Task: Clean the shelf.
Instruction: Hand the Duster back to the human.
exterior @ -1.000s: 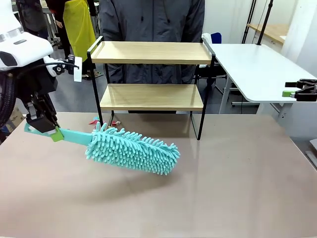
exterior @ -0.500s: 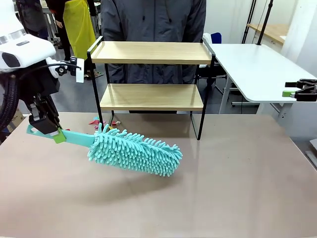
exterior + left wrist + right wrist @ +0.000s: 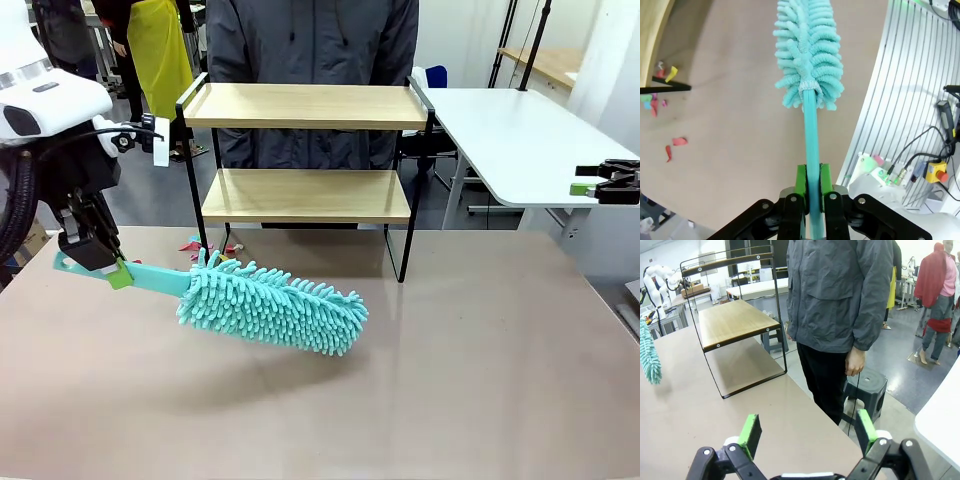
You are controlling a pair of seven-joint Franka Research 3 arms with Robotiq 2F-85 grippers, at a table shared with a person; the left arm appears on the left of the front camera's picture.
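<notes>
Teal microfibre duster clamped by handle in our left gripper, head raised above tabletop. Right gripper spread wide, holding nothing, far right. Shelf at far edge, near person. We judge step: approach; next, lift and angle head onto board.

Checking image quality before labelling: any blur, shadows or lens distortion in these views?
Front view: sharp, even light, a soft shadow under the teal duster on the table. Left wrist view: wide-angle bend curves the slatted panel; the left gripper is crisp. Right wrist view: the shelf leans from distortion.
</notes>
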